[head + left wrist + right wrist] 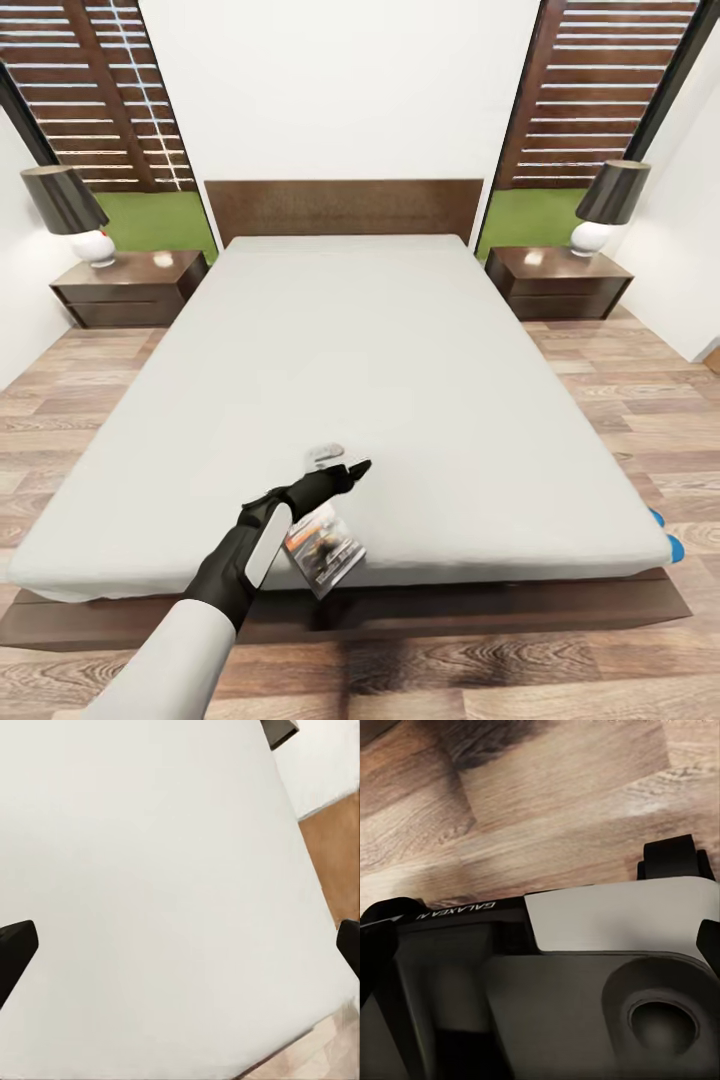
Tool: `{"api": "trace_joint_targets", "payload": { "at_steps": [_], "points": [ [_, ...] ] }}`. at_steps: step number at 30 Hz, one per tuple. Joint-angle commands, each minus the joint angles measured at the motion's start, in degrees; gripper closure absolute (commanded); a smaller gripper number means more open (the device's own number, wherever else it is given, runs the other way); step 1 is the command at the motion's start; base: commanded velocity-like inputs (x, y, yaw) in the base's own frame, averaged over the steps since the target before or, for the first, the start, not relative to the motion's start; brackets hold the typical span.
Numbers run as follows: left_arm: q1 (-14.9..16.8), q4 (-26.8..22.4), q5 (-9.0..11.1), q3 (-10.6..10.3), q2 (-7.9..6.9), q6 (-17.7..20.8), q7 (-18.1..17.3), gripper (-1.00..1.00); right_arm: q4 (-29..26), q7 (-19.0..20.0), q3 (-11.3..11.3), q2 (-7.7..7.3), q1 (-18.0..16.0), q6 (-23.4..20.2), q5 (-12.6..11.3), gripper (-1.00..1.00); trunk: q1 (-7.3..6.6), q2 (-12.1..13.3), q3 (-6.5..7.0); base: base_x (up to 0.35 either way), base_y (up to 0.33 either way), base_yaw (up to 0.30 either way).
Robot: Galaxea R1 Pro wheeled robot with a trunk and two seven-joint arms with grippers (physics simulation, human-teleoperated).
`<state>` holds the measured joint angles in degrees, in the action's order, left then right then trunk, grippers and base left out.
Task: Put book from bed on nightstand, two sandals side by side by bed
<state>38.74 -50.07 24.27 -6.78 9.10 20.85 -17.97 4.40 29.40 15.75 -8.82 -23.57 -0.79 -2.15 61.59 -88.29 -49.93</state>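
I have the bed (pixel 400 380) square ahead, pale mattress on a dark frame, headboard at the far wall. A nightstand (pixel 132 287) sits at each far corner, the second (pixel 557 280) across from it, each with a lamp. Two blue sandals (pixel 667 538) peek from behind the mattress's near corner on my right side, on the floor. The book (pixel 325 552) lies at the near edge of the mattress, its long axis running diagonally and one corner overhanging the edge. My left gripper (pixel 335 463) hovers above the mattress just beyond the book, fingers (pixel 15 949) spread wide and empty; the book lies back towards me, beneath the wrist. Left arm is clearly nearer. Right gripper (pixel 540 937): I judge it open, over the robot's own body
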Motion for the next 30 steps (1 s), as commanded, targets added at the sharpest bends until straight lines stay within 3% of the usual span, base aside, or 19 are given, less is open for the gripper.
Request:
{"api": "trace_joint_targets", "payload": {
  "at_steps": [1,3,6,9,11,12,14,17,18,23,25,28,30],
  "points": [
    [0.02,-0.04,0.46,0.07,-0.02,1.29,-0.93,-1.00,0.17,0.22,0.29,-0.04,-0.07,-0.08,-0.25,-1.00,-0.23,0.39,0.15,0.000,0.000,0.000],
    [0.02,-0.03,0.44,0.20,-0.59,4.37,-4.10,-1.00,0.17,0.22,0.31,-0.08,-0.07,-0.08,-0.28,-1.00,-0.67,1.20,0.51,0.000,0.000,0.000],
    [-0.07,0.08,0.15,0.15,-3.31,10.32,-12.62,-1.00,0.14,0.22,0.28,-0.11,-0.07,-0.08,-0.24,-1.00,-1.33,2.40,1.04,0.000,0.000,0.000],
    [-0.38,0.30,0.13,0.04,-5.81,11.48,-14.76,-1.00,0.16,0.22,0.30,-0.12,-0.07,-0.08,-0.24,-1.00,-1.99,3.60,1.58,0.000,0.000,0.000],
    [-0.98,0.74,0.17,-0.21,-9.09,12.05,-16.39,-1.00,0.16,0.22,0.29,-0.14,-0.07,-0.08,-0.24,-1.00,-2.43,4.40,1.94,0.000,0.000,0.000],
    [-1.25,0.94,0.17,-0.24,-9.62,12.10,-17.00,-1.00,0.16,0.22,0.28,-0.14,-0.07,-0.07,-0.24,-1.00,-2.64,4.81,2.12,0.000,0.000,0.000],
    [-2.38,2.02,0.15,-0.29,-11.03,12.16,-19.91,-1.00,0.15,0.22,0.31,-0.15,-0.07,-0.06,-0.26,-1.00,-3.08,5.61,2.48,0.000,0.000,0.000],
    [-3.83,4.93,-0.18,-0.34,-13.24,11.86,-26.95,-1.00,0.16,0.22,0.32,-0.15,-0.07,-0.04,-0.24,-1.00,-3.74,6.81,3.02,0.000,0.000,0.000],
    [-4.43,6.66,-1.45,-0.38,-15.27,11.00,-31.91,-1.00,0.16,0.22,0.31,-0.15,-0.07,-0.04,-0.23,-1.00,-3.96,7.21,3.20,0.000,0.000,0.000],
    [-6.71,11.17,-6.23,-0.51,-18.77,7.34,-39.18,-1.00,0.16,0.22,0.33,-0.15,-0.07,-0.07,-0.22,-1.00,-5.06,9.22,4.10,0.000,0.000,0.000],
    [-7.31,16.18,-7.84,-0.52,-20.20,1.97,-42.84,-1.00,0.17,0.22,0.29,-0.15,-0.07,-0.05,-0.22,-1.00,-5.50,10.02,4.46,0.000,0.000,0.000],
    [-7.64,22.67,-8.66,-0.38,-21.82,-5.19,-46.72,-1.00,0.15,0.22,0.27,-0.15,-0.09,-0.06,-0.22,-1.00,-6.16,11.22,4.99,0.000,0.000,0.000],
    [-7.75,27.91,-8.90,-0.35,-23.74,-9.55,-48.89,-1.00,0.15,0.22,0.30,-0.15,-0.09,-0.06,-0.22,-1.00,-6.60,12.03,5.35,0.000,0.000,0.000]
  ]
}}
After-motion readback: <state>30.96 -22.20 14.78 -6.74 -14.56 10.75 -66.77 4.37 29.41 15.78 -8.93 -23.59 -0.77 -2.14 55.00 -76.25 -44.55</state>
